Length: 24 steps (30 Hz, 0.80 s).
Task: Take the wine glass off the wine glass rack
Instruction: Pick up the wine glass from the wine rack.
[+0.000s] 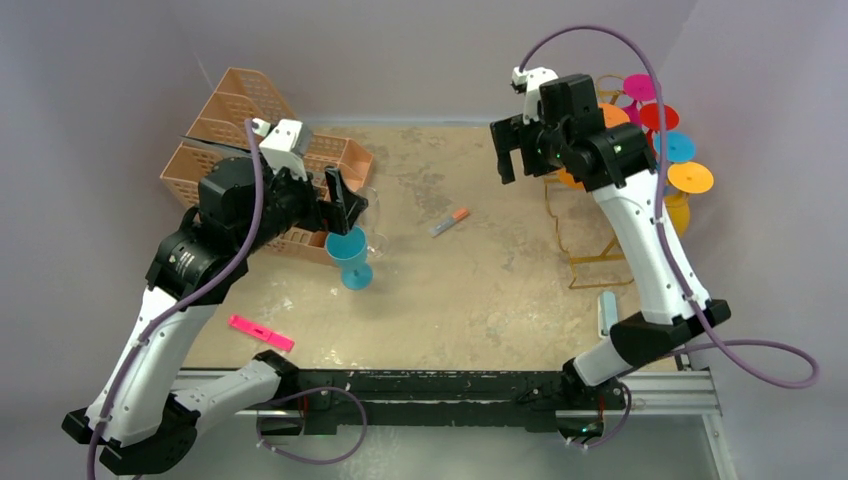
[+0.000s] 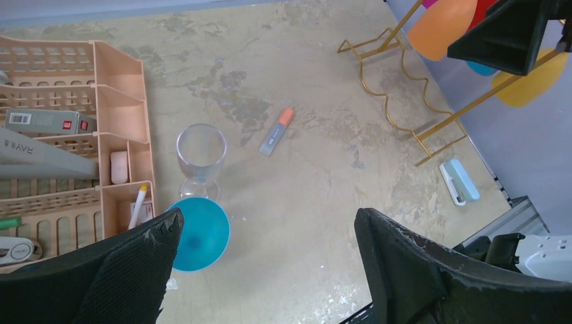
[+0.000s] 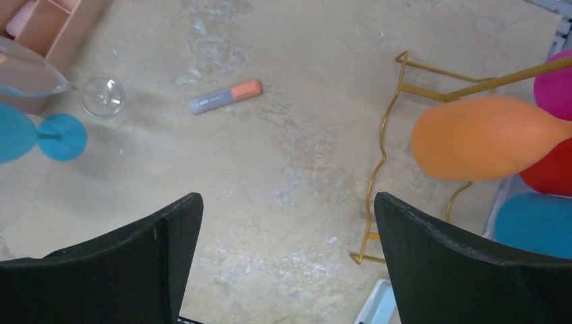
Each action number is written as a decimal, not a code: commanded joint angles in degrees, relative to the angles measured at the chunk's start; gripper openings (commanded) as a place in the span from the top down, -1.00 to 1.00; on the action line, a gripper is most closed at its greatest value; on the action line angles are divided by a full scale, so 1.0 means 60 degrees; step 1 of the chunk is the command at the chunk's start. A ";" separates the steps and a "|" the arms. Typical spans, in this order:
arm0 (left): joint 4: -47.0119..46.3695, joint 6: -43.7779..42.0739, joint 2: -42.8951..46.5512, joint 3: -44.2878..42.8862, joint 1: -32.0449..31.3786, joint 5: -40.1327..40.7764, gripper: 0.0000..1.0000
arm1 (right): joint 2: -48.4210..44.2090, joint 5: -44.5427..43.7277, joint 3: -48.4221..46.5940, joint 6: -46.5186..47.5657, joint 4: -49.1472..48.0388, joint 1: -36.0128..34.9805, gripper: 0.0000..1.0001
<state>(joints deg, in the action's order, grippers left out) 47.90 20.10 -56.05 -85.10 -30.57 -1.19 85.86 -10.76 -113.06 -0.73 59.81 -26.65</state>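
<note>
My left gripper [image 2: 268, 228] sits over the left half of the table [image 1: 480, 290], fingers spread wide with nothing between them. Just below it a teal wine glass [image 2: 197, 234] stands upright on the tabletop, off the rack. A clear wine glass [image 2: 200, 152] stands upright just behind it, close enough that I cannot tell whether they touch. Both are right beside the peach lattice organiser [image 2: 125, 101], which holds small boxes and pens in its compartments.

My right gripper [image 3: 289, 202] hangs above the right side of the table, fingers equally wide apart and holding nothing. The gold wine glass rack [image 3: 382, 152] stands at the table's right edge, its wavy wire base resting on the surface. Coloured glasses hang from it. An orange wine glass [image 3: 472, 138] is the nearest to my right fingers but apart from them. Behind it on the rack are a magenta glass [image 3: 556, 84], a red glass [image 3: 550, 177] and a blue glass [image 3: 533, 226].

A grey and orange highlighter [image 1: 450, 222] lies mid-table between the two arms. A pink highlighter [image 1: 262, 333] lies near the front left, and a small pale blue stapler [image 2: 459, 181] lies near the rack's front corner.
</note>
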 commanded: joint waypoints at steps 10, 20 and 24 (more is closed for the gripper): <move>-0.0797 -0.0707 -0.0372 -0.0697 -0.0030 -0.1129 -0.97 | 0.1002 0.2590 -0.2604 -0.1196 0.1589 0.1972 -0.90; -0.0679 -0.0459 -0.0747 -0.0844 -0.0028 -0.1542 -0.97 | 0.0626 0.2682 -0.2283 -0.1167 0.1628 0.2290 -0.67; -0.0768 -0.0332 -0.0840 -0.0831 -0.0021 -0.1620 -0.97 | 0.0535 0.2988 -0.2222 -0.1122 0.1840 0.2565 -0.45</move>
<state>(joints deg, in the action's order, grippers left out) 45.45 17.02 -61.01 -88.23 -30.57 -9.21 91.24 4.38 -126.39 -7.16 68.31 -12.86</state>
